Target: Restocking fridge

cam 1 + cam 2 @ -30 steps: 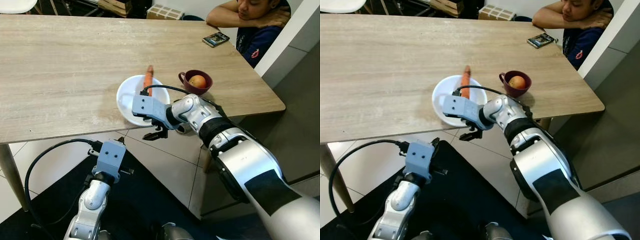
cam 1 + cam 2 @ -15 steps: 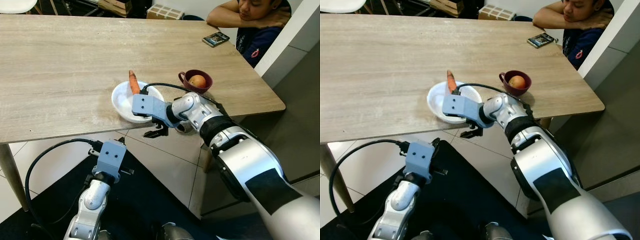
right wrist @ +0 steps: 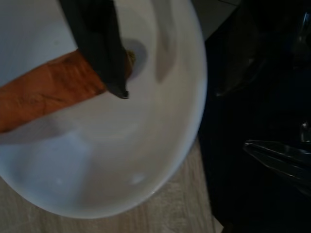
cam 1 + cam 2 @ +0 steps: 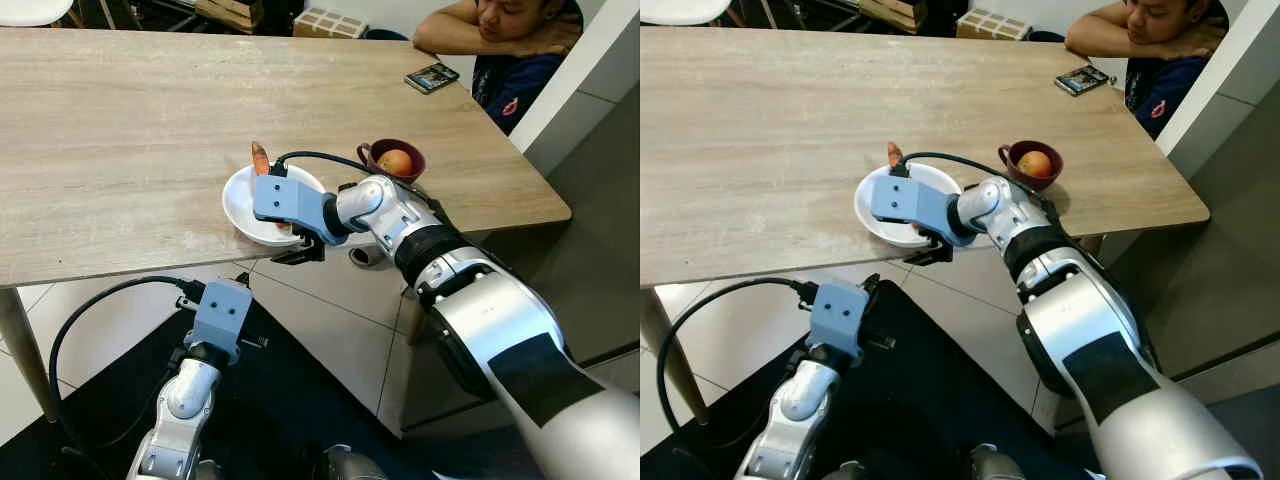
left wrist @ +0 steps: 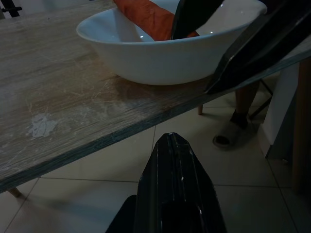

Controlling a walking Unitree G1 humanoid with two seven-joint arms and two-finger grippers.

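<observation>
We note a large light-wood dining table (image 4: pixel 130 110) taking up most of the head views, with a person (image 4: pixel 505 45) in a dark top leaning on its far right corner and a small dark phone-like object (image 4: pixel 432 77) lying flat on the tabletop just beside that person's arm. Our silver right arm (image 4: pixel 440 270) reaches from the lower right to the table's near edge, where a shallow white ceramic bowl (image 4: pixel 240 200) sits close to the rim. In the bowl lies a single orange carrot (image 3: pixel 43 94), its tip poking up over the far rim in the head views. Our right gripper (image 4: pixel 292 240) straddles the bowl's near rim: in the right wrist view one black finger (image 3: pixel 99 48) lies inside the bowl against the carrot, while the other runs outside and below the table edge, so the jaws are spread around the rim; whether they actually pinch the bowl wall we cannot tell. To the right of the white bowl, near but apart from it, stands a small dark-red cup (image 4: pixel 391 163) holding one round yellow-red fruit (image 4: pixel 395 161). Our left arm is held short of the table over a dark floor mat (image 4: pixel 260 400), and the left gripper (image 5: pixel 175 189) points roughly level toward the bowl from beside the near table edge; its fingers appear closed together, holding nothing.
</observation>
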